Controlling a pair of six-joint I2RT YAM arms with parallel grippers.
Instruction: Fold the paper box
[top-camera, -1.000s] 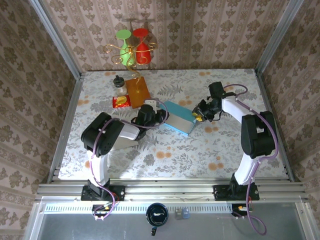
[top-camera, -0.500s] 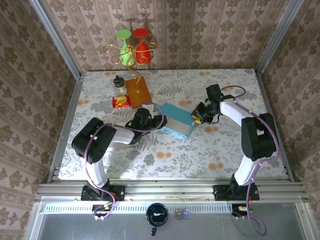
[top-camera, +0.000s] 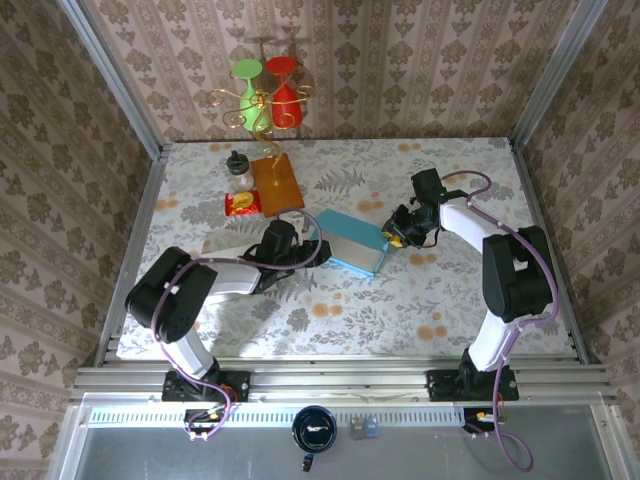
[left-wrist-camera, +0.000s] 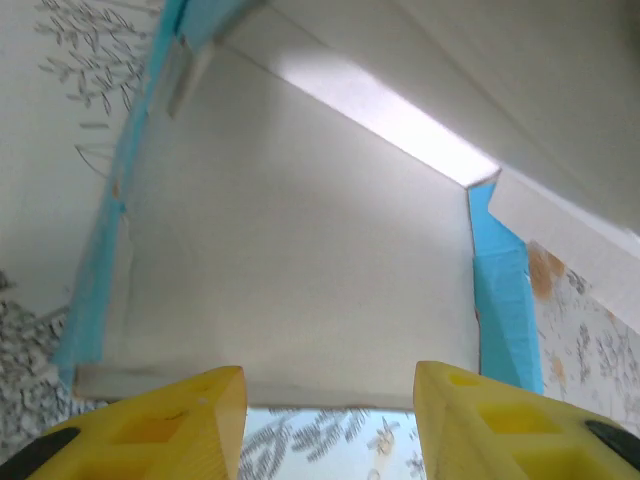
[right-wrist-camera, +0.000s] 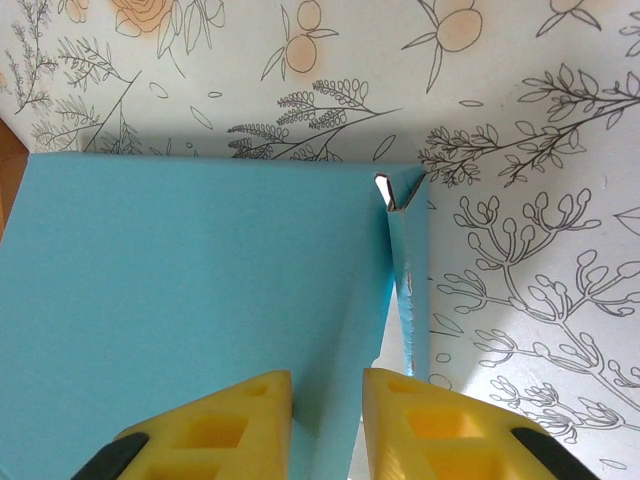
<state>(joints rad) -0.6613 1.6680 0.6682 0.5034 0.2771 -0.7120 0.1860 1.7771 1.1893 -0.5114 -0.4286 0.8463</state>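
At the middle of the flower-printed tablecloth: a light-blue paper box with a white cardboard inside, lying aslant between the two arms, one end toward each.

At its left end, the left gripper, facing the open white hollow of the box. Seen from the left wrist: yellow fingers well apart, just at the near rim of the hollow, clamping nothing, with a strip of patterned cloth visible in the gap under that rim.

At the opposite end, the right gripper, touching the box. Yellow fingers close together there, only a narrow slot between them, pinching the edge of the broad blue panel beside a folded-down side flap. A small white notch at the top of that fold.

Behind the box, toward the back left: an orange-brown wooden board, a red packet just beside its near corner, and a small dark-capped bottle next to its far corner.
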